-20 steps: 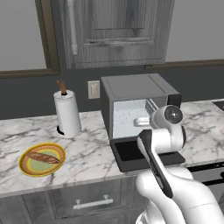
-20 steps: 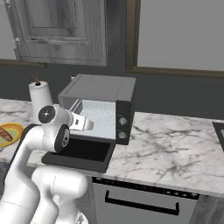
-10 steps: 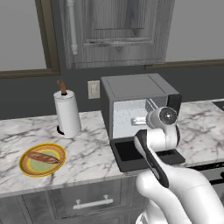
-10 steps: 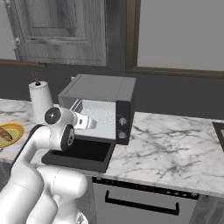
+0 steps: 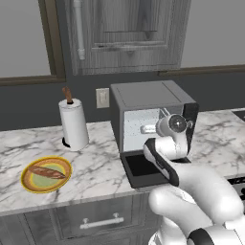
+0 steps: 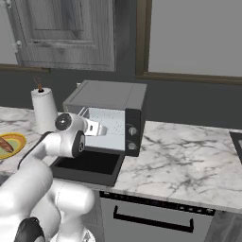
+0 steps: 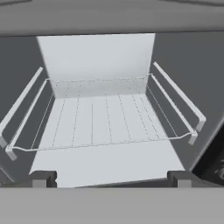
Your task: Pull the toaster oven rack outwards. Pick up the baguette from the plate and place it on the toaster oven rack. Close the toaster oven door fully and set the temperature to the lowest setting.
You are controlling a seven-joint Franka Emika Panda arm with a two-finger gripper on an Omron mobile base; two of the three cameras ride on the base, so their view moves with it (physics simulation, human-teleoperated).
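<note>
At the far left of the marble counter [image 5: 95,167], the plate [image 5: 46,174] lies flat near the front edge, with the baguette [image 5: 47,171] resting across its pale centre at a slight diagonal. Behind the plate and to its right, a white paper towel roll [image 5: 73,123] stands upright near the wall, with a wall outlet [image 5: 102,97] just to its right. Further right, the toaster oven [image 5: 148,107] sits against the back of the counter; its two round knobs [image 6: 132,138] are stacked on the right side panel. The toaster oven door [image 5: 143,170] is folded down flat and projects toward the counter's front edge. The white arm rises from below and reaches over the lowered door, placing the gripper [image 5: 148,129] at the mouth of the cavity. In the hand view the gripper's fingertips [image 7: 42,178] stand wide apart, one at each lower corner, clamped on nothing. Between and beyond them, the toaster oven rack [image 7: 103,116] lies level inside the light cavity, seated on the side rails, its front wire set back from the opening and clear of both fingertips.
</note>
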